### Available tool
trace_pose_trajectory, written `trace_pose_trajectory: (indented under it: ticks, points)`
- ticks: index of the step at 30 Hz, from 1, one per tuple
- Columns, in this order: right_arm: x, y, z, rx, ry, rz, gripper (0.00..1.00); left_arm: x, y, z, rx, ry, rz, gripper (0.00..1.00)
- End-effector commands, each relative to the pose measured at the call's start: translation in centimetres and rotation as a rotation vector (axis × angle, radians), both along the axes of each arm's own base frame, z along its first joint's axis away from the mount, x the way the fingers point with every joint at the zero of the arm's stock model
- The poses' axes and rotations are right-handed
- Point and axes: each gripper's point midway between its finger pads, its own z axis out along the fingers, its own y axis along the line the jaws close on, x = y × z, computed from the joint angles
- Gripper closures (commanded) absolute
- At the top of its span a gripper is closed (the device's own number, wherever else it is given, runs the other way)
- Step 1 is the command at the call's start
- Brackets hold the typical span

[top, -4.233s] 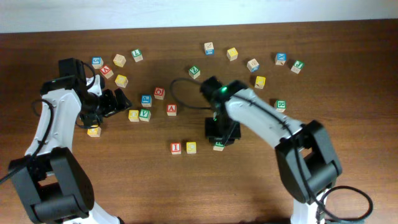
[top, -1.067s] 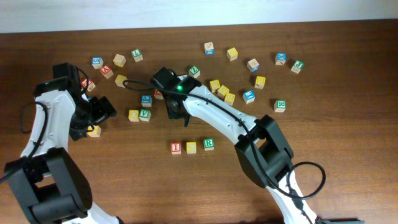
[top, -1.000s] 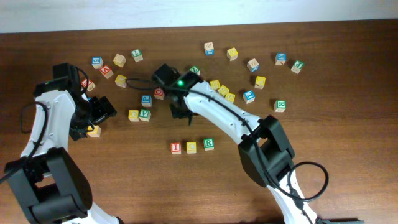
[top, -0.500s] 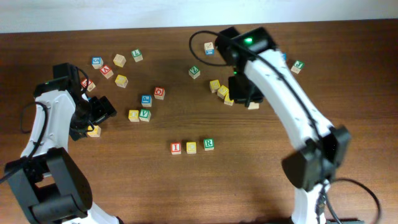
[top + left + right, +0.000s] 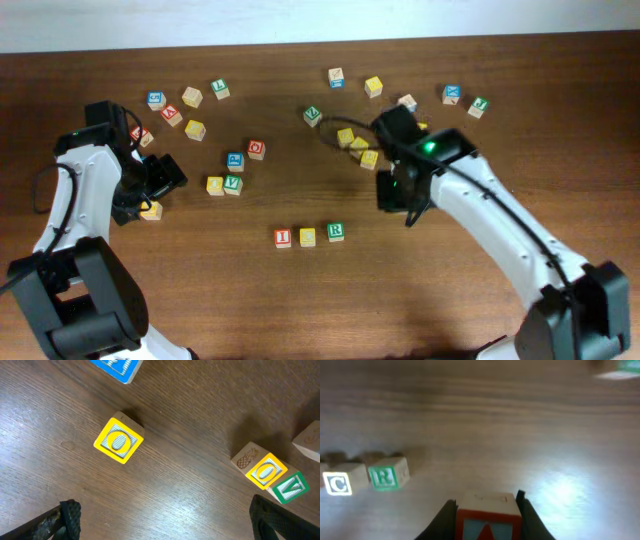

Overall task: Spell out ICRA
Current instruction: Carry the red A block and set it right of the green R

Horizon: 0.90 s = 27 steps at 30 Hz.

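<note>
Red-faced cube (image 5: pixel 487 521) fills right gripper (image 5: pixel 486 503); "R" cube (image 5: pixel 387 476) beside "C" cube (image 5: pixel 340 483).

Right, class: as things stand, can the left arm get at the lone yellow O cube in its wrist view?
Probably yes. The yellow O cube sits alone on the table, just ahead of the open left end effector, with nothing beside it to block a grasp.
</note>
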Motion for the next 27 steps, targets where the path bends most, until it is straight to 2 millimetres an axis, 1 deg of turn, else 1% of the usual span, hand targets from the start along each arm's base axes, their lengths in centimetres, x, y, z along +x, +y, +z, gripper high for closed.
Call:
trace_pose_trajectory:
  ticks: [1, 2, 4, 6, 9, 13, 14, 19, 22, 24, 25, 27]
  points:
    - [-1.3, 2.0, -4.0, 0.139, 0.035, 0.028, 0.81, 0.3, 0.3, 0.1, 0.008, -0.006, 0.019, 0.01]
    - [-1.2, 2.0, -5.4, 0.146, 0.016, 0.03, 0.82, 0.4, 0.3, 0.2, 0.008, -0.01, 0.019, 0.01]
    - [-0.7, 2.3, -6.9, 0.169, -0.035, 0.034, 0.81, 0.5, 0.3, 0.2, 0.008, -0.012, 0.019, 0.01]
    - [-0.6, 2.3, -7.5, 0.179, -0.046, 0.013, 0.81, 0.6, 0.3, 0.2, 0.009, -0.016, 0.019, 0.01]
    - [-0.5, 2.3, -7.7, 0.182, -0.046, -0.015, 0.81, 0.6, 0.3, 0.2, 0.01, -0.016, 0.019, 0.01]
    - [-1.0, 3.9, -9.4, 0.145, -0.035, 0.035, 0.81, 0.6, 0.3, 0.2, 0.01, -0.017, 0.019, 0.01]
    - [-1.3, 4.0, -9.7, 0.096, -0.046, 0.044, 0.81, 0.6, 0.3, 0.2, 0.01, -0.018, 0.019, 0.01]
    - [-1.5, 4.8, -9.8, 0.06, -0.073, 0.054, 0.8, 0.7, 0.4, 0.2, 0.011, -0.021, 0.019, 0.01]
    - [-1.7, 4.7, -10.7, 0.048, -0.053, 0.054, 0.81, 0.8, 0.4, 0.2, 0.011, -0.024, 0.019, 0.01]
    - [-1.3, 5.2, -11.1, 0.063, -0.06, 0.058, 0.79, 0.8, 0.4, 0.2, 0.011, -0.024, 0.019, 0.01]
    - [-1.2, 5.6, -11.1, 0.077, -0.066, 0.046, 0.77, 0.8, 0.4, 0.2, 0.011, -0.024, 0.019, 0.01]
    - [-1.3, 6.1, -11.0, 0.092, -0.07, 0.051, 0.77, 0.7, 0.4, 0.2, 0.011, -0.023, 0.019, 0.01]
